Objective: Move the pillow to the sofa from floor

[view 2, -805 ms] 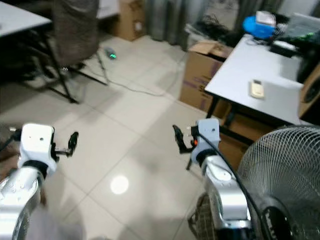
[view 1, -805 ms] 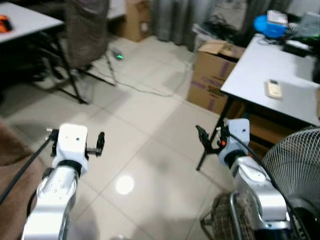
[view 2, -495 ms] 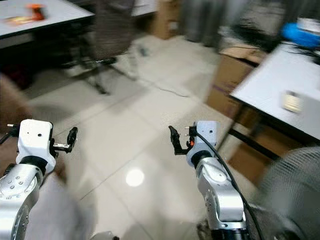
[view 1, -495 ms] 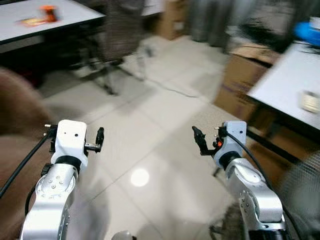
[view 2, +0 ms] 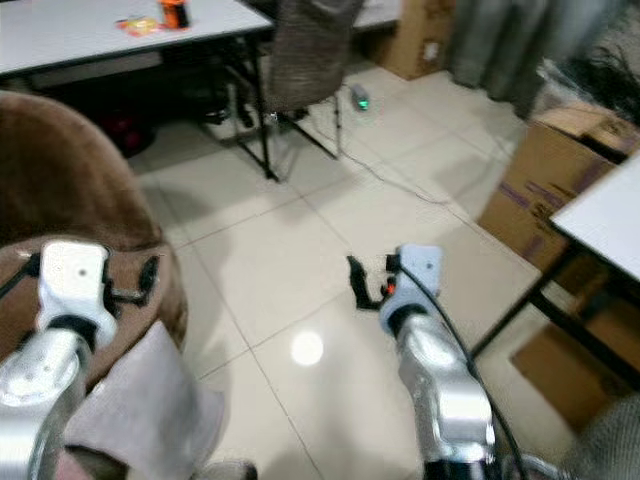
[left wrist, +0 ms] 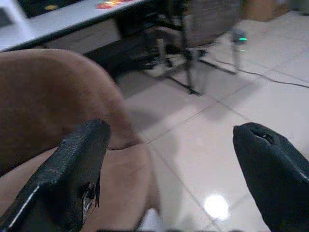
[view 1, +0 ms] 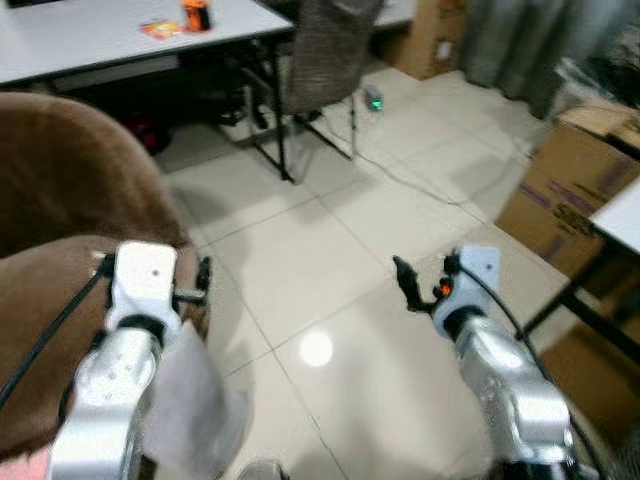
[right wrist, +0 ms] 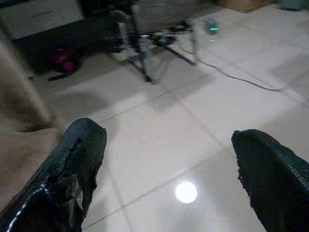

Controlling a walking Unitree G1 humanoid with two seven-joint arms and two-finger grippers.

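The brown sofa (view 1: 70, 170) fills the left side of the head views, with its seat toward me and its rounded back on the far side. A pale grey soft thing (view 1: 190, 400), pillow or cloth I cannot tell, lies against the sofa's front at the lower left, under my left arm. My left gripper (view 1: 152, 270) is held up in front of the sofa, open and holding nothing; the left wrist view has its fingers (left wrist: 72, 169) wide apart over the sofa's edge. My right gripper (view 1: 440, 282) hovers over bare floor tiles, also open, with its fingers (right wrist: 72, 159) spread.
A white table (view 1: 90, 40) with an orange can (view 1: 195, 14) stands at the back left, a grey chair (view 1: 330, 50) beside it. A cable with a green light (view 1: 375, 100) crosses the floor. Cardboard boxes (view 1: 575, 190) and another table's edge (view 1: 620, 215) are on the right.
The whole view has swung left: the sofa has come in on the left, and the fan and right-hand table have slid out. Both arms keep their pose, grippers open.
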